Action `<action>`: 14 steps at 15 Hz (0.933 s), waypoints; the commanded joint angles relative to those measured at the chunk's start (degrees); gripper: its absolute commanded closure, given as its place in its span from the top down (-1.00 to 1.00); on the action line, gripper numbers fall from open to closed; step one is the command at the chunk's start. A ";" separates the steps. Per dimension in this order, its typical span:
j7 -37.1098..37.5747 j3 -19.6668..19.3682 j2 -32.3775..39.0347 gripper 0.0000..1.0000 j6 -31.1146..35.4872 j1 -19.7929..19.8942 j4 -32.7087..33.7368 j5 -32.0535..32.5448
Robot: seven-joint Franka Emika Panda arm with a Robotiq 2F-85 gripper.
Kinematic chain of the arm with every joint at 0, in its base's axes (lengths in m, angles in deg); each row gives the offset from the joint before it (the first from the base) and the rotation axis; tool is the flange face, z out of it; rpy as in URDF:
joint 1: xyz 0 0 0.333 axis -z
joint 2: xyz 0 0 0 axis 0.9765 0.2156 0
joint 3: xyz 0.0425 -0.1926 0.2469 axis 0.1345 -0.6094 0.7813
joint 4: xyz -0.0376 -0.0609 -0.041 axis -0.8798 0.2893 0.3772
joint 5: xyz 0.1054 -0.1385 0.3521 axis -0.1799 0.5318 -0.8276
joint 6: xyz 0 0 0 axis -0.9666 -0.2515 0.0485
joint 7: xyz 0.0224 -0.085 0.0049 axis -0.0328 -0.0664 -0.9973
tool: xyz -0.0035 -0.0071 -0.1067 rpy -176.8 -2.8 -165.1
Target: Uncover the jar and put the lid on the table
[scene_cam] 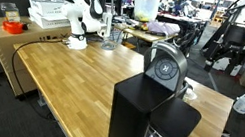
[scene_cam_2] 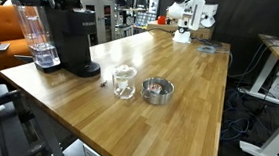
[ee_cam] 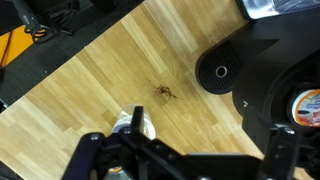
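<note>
Here, the table [scene_cam_2: 193, 102] is carrying a black coffee machine [scene_cam_2: 67, 37], and another robot's arm [scene_cam: 78, 5] is standing at its far end. In the wrist view the gripper [ee_cam: 180, 160] is hanging empty, jaws apart. The glass jar [scene_cam_2: 124, 82] is sitting just beside the round bowl [scene_cam_2: 158, 90], not touching it.

Closed glass jar [scene_cam_2: 124, 82] stands on table [scene_cam_2: 176, 121], metal bowl [scene_cam_2: 158, 90] just beside.

Another robot's white arm [scene_cam: 75, 7] stands folded upright at the table's far end; it is small and distant in both exterior views. My wrist is turned downward. In the wrist view the gripper [ee_cam: 186, 158] faces straight down, jaws spread wide, dark fingers [ee_cam: 88, 155] at either side of the gap.
</note>
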 commanded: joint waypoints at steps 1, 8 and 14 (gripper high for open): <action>-0.02 0.03 0.00 1.00 -0.11 0.06 0.07 -0.01; 6.07 0.98 2.54 1.00 9.88 4.41 -0.03 7.13; 13.42 -0.42 9.63 1.00 20.43 9.54 1.29 18.44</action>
